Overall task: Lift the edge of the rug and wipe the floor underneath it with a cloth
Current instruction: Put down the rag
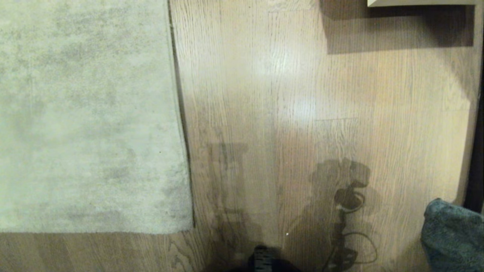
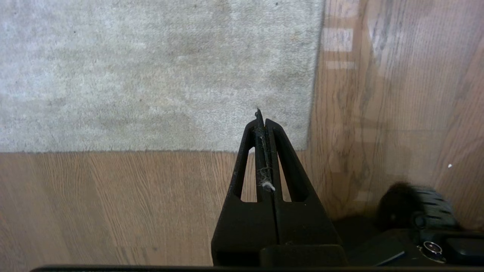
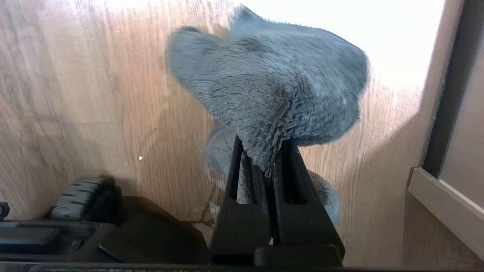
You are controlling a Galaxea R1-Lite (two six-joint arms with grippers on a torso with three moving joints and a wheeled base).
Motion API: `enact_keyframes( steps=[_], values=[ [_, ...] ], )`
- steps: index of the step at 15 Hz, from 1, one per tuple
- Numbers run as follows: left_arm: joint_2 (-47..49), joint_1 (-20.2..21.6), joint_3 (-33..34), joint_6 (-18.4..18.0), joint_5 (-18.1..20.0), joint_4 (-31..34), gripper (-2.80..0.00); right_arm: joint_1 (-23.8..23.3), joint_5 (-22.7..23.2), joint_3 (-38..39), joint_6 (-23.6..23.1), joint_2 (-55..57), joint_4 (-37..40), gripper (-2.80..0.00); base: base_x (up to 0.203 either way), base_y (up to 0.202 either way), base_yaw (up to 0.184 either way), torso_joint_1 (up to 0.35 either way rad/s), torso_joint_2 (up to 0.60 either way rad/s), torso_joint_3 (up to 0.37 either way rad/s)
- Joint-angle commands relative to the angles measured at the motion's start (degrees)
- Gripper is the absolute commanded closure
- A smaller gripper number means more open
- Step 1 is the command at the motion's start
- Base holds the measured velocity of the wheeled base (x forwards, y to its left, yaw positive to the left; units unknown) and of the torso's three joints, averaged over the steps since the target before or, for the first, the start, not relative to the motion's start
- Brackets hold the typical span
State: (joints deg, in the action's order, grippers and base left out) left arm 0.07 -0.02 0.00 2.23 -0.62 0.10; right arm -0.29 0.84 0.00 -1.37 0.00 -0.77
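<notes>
The pale beige-grey mottled rug (image 1: pixel 87 113) lies flat at the left of the head view, its near right corner close to the picture's middle bottom; the left wrist view shows that same rug (image 2: pixel 151 75) corner. Light brown plank floor (image 1: pixel 287 113) fills everything else. My left gripper (image 2: pixel 263 122) hangs above the rug's corner, shut and empty but for a wisp of lint. In the right wrist view my right gripper (image 3: pixel 262 151) is shut on the fuzzy grey-teal cloth (image 3: pixel 268 87), which bulges over its tips above the floor (image 3: pixel 94 94). The cloth (image 1: pixel 452 236) shows at the head view's bottom right.
A pale cabinet edge (image 1: pixel 419 3) casts a shadow at the top right, and a dark vertical strip (image 1: pixel 477 151) runs down the right side. A pale ledge (image 3: pixel 442 204) and dark frame stand close to the right gripper. My base and wheel (image 2: pixel 419 207) sit near below.
</notes>
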Motion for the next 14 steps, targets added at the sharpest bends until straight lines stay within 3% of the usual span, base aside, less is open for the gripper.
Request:
enact_keyframes(
  steps=[1,14],
  values=[
    [0.0,0.0,0.0,0.1,0.0,0.0,0.0,0.0,0.0,0.0,0.0,0.1,0.0,0.0,0.0,0.0,0.0,0.0,0.0,0.0],
    [0.0,0.0,0.0,0.1,0.0,0.0,0.0,0.0,-0.1,0.0,0.7,0.1,0.0,0.0,0.0,0.0,0.0,0.0,0.0,0.0]
  ],
)
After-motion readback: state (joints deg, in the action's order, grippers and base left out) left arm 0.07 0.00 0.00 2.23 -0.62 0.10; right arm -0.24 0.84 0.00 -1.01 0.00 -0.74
